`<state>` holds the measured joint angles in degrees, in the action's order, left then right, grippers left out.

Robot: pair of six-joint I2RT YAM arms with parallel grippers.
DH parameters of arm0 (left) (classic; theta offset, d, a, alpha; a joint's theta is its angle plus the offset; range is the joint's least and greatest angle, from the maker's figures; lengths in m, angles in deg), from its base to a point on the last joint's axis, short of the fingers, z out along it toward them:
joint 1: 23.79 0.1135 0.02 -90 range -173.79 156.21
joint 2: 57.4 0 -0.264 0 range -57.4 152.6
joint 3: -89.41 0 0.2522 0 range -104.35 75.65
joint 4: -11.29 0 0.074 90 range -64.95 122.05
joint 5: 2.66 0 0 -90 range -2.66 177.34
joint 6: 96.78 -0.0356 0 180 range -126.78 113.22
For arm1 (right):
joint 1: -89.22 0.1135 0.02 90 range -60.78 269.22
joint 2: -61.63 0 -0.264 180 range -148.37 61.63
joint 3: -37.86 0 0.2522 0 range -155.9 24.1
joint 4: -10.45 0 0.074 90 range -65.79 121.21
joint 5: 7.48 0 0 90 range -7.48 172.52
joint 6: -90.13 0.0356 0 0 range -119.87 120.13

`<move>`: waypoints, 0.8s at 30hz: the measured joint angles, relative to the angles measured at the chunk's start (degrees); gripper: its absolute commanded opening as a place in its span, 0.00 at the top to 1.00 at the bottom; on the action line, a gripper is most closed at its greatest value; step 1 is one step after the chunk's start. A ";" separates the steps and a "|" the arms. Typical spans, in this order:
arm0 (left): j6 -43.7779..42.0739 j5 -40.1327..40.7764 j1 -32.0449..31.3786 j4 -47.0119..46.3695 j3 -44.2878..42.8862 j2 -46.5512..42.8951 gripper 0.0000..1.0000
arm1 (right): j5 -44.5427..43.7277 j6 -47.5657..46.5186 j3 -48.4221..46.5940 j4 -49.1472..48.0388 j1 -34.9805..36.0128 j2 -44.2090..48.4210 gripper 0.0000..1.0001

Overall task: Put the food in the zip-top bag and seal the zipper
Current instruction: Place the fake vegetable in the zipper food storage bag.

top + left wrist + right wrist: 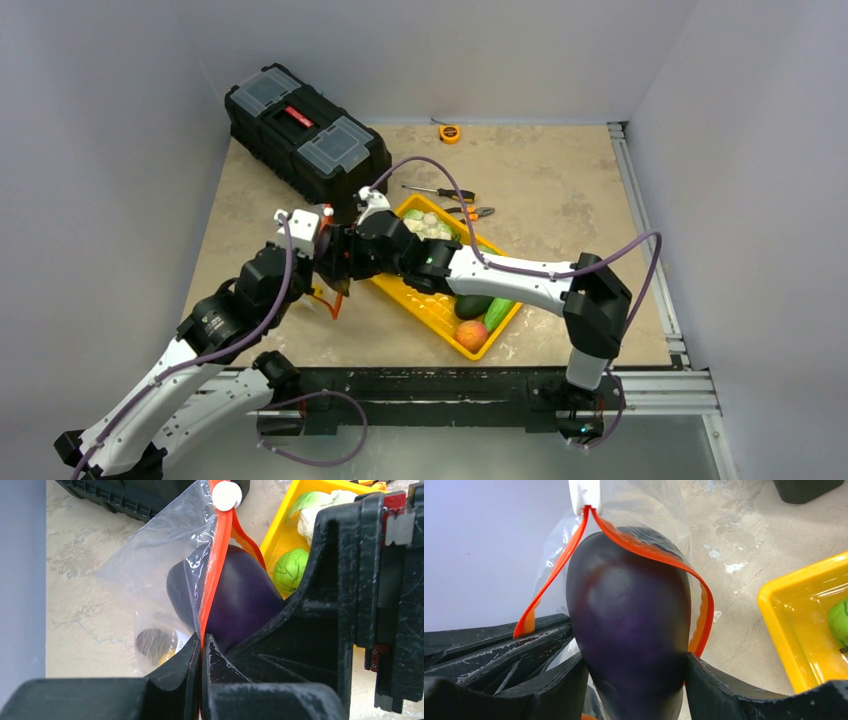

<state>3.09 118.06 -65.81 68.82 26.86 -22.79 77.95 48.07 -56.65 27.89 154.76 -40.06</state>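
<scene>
Eggplant [624, 610]: clamped in right claw [631, 677], long axis pointing away from claw, far end ringed by zipper [217, 565] at bag [145, 565] mouth. Left claw [201, 652]: nipping one side of zipper midway along, holding mouth open, just left of tray [440, 310].

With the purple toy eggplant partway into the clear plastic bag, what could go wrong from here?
1. The purple toy eggplant fills most of the mouth, the red-orange zipper strip stretched around it; pushing it in may snag the rim.
2. The left gripper pinches only that thin strip, so the clear plastic bag might tug free.
3. If the right gripper opens early, the eggplant could slip out.
</scene>
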 measured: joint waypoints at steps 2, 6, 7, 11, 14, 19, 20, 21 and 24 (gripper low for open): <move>0.00 0.02 0.00 -0.02 0.00 -0.02 1.00 | 0.68 1.11 0.70 -1.62 -0.39 0.20 0.67; -0.04 0.04 0.00 0.00 0.00 -0.02 1.00 | 2.08 5.51 2.08 -5.29 -1.36 0.20 0.68; -0.04 0.09 0.00 0.00 0.00 -0.02 1.00 | 2.71 7.06 2.54 -6.47 -1.73 0.20 0.68; -0.42 0.37 0.02 0.02 0.00 0.02 1.00 | 5.62 13.90 5.90 -12.81 -2.93 0.22 0.68; -0.52 0.37 0.02 0.02 0.00 0.04 1.00 | 6.21 17.16 6.73 -14.16 -2.97 0.17 0.68; -0.94 0.94 0.22 0.52 0.00 0.02 1.00 | 7.15 17.99 5.97 -14.49 -3.15 -1.16 0.66; -1.05 1.18 0.33 0.59 0.02 0.00 1.00 | 7.17 17.51 5.55 -14.49 -3.13 -1.62 0.66; -1.11 1.33 0.37 0.57 0.02 -0.04 1.00 | 7.15 16.85 5.18 -14.47 -3.13 -2.10 0.66; -1.31 0.83 0.33 0.17 0.02 -0.31 1.00 | 6.86 13.49 3.21 -13.77 -3.13 -4.26 0.60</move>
<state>1.78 118.89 -65.48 69.00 26.88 -23.09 84.81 61.56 -53.44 14.12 151.63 -44.32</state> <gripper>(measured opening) 0.004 0.615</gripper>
